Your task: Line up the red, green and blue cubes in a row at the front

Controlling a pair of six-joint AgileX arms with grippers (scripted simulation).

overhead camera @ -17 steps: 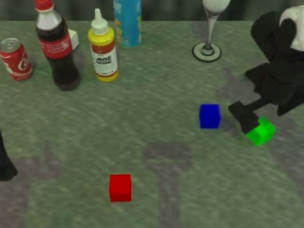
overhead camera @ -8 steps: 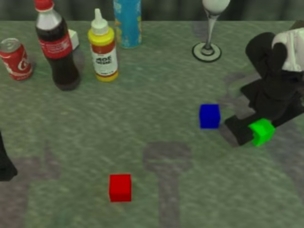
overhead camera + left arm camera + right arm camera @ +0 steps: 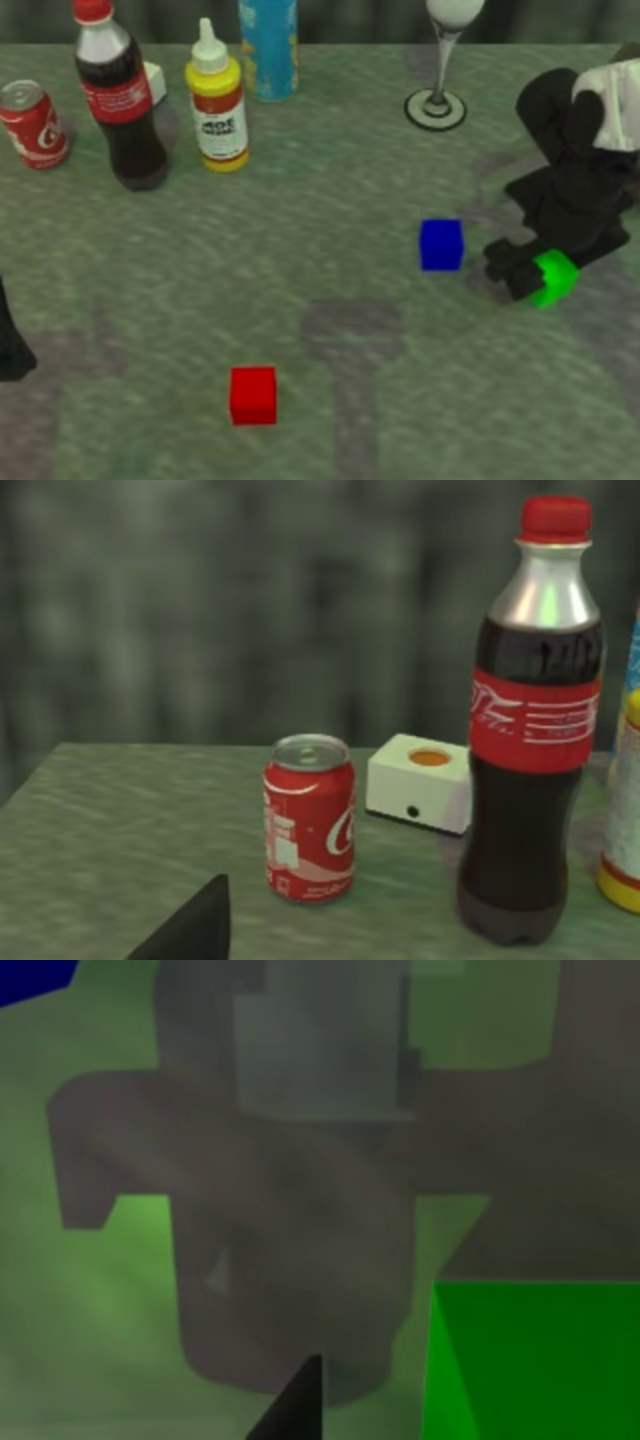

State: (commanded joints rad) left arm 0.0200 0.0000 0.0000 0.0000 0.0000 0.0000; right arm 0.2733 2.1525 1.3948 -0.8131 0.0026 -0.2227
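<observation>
Top view: your right tool (image 3: 535,275) is clenched on nothing, beside the green cube (image 3: 553,277), off-centre at four o'clock; blue cube (image 3: 441,245) just beside at nine, red cube (image 3: 253,395) at seven. Risk: clipping blue. Left tool's state: empty.

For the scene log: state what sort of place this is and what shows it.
Probably a rendered tabletop test scene, not a real room: a mottled green table against a blurred wall, groceries such as a cola bottle, mustard bottle and soda can along the back, and plain glossy cubes, the green cube at the right hand.
</observation>
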